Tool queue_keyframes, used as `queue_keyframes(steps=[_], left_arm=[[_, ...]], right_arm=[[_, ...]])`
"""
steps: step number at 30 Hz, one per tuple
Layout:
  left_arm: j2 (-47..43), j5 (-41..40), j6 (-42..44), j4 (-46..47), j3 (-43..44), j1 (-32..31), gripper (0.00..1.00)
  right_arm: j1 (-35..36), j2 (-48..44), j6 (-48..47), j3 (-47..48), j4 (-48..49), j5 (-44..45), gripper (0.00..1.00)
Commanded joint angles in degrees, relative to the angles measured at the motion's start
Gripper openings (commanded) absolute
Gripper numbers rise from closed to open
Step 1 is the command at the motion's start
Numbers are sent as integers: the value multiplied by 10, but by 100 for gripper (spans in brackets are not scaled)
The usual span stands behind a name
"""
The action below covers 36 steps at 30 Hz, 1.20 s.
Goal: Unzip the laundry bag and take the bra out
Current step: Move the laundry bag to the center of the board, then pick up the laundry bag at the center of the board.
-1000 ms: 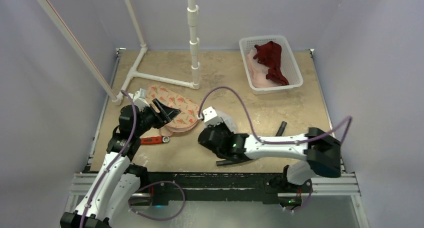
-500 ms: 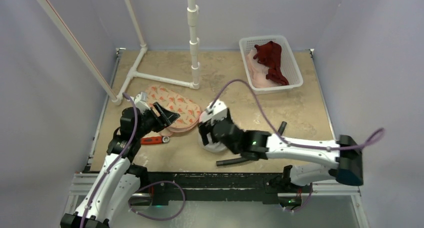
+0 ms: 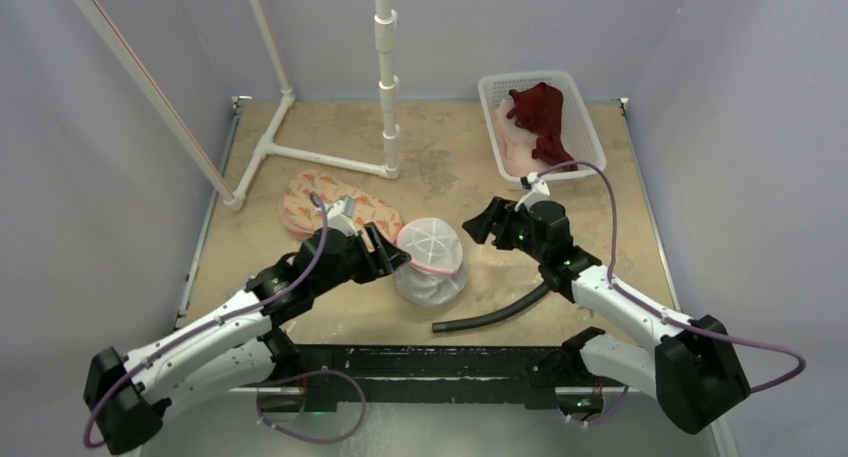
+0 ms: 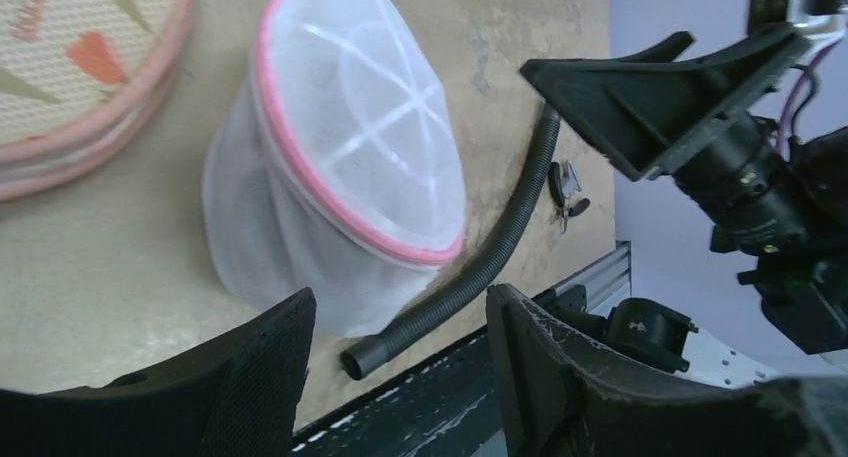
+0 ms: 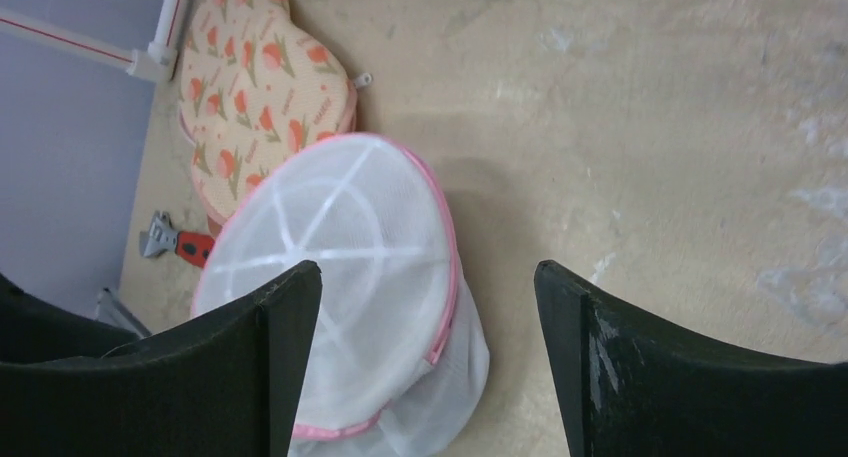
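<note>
The laundry bag is a white mesh drum with a pink rim, standing tilted in the middle of the table; it also shows as the bag and the bag in the wrist views. Through the mesh I make out no bra. My left gripper hovers at the bag's left side, open, with nothing between its fingertips. My right gripper hangs open up and to the right of the bag, apart from it.
A flat tulip-print pouch lies left of the bag. A black ribbed hose lies near the front edge. A white basket with red and pink garments stands at the back right. White pipes rise at the back. A red wrench lies by the pouch.
My right gripper has opened, let go of the bag and drawn back to the right. The bag now stands on the table. My left arm has swung right, up to the bag.
</note>
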Motion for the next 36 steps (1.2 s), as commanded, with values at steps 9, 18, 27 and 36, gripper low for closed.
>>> queue_keyframes(steps=[9, 18, 27, 36], left_arm=[[211, -297, -220, -24, 172, -224, 64], [252, -288, -282, -81, 199, -224, 59], [301, -280, -317, -82, 195, -217, 59], [298, -225, -249, 42, 129, -145, 19]], right_arm=[[-29, -59, 39, -47, 56, -63, 81], [-31, -127, 15, -57, 8, -35, 81], [-31, -164, 14, -71, 6, -22, 82], [-30, -207, -39, -96, 71, -103, 82]])
